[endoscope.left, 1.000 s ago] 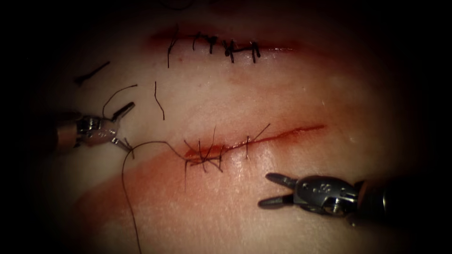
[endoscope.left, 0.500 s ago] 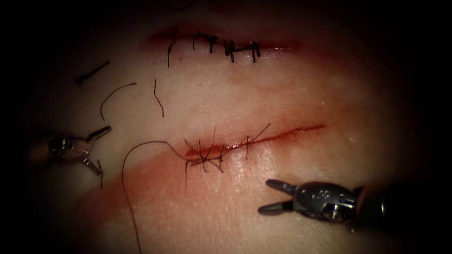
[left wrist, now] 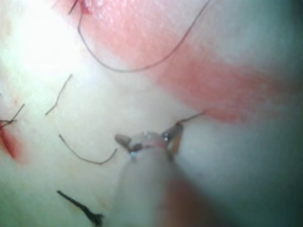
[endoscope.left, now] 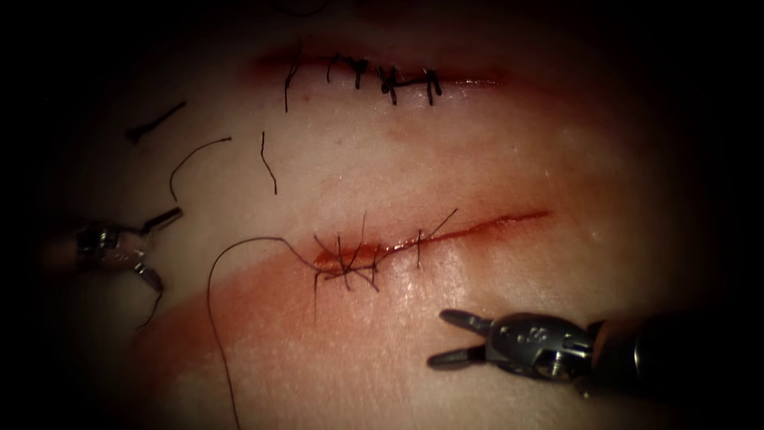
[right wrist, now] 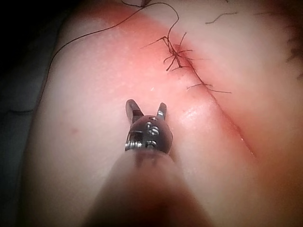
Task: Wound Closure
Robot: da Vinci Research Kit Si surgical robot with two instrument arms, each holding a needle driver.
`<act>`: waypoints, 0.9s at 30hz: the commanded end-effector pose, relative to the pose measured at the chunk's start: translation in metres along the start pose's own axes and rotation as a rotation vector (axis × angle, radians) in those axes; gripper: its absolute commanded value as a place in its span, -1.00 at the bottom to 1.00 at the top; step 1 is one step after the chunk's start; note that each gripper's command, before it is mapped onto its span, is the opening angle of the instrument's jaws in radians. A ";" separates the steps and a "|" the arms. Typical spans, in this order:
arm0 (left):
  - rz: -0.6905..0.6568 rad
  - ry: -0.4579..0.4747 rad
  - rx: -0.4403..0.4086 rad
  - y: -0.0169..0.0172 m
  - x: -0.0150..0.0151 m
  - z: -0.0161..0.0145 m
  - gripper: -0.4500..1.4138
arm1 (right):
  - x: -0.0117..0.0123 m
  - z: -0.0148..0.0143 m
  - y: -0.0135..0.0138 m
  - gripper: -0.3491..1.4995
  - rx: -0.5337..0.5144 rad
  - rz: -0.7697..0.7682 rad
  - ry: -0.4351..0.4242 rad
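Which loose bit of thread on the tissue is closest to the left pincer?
The curved cut end of thread, arcing just above the left pincer. The straighter piece and the dark piece lie farther away.

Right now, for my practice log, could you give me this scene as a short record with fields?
left tool: jaws open, short thread piece at one jaw tip, left of the cut
right tool: jaws open, holding nothing, below the cut
thread: runs from the stitches, loops left over the tissue
cut ends of thread: lying above the left tool
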 end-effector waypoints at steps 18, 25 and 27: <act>-0.037 0.096 0.077 -0.0093 0.0069 0.0085 0.87 | -0.0011 0.0005 -0.0015 0.98 0.012 -0.010 -0.001; 0.044 0.084 0.032 -0.0085 0.0068 0.0009 -1.00 | -0.0012 0.0010 -0.0016 0.98 0.008 -0.010 -0.001; 0.050 0.075 0.005 -0.0080 0.0066 0.0003 -1.00 | -0.0010 0.0013 -0.0017 0.98 0.011 -0.009 0.001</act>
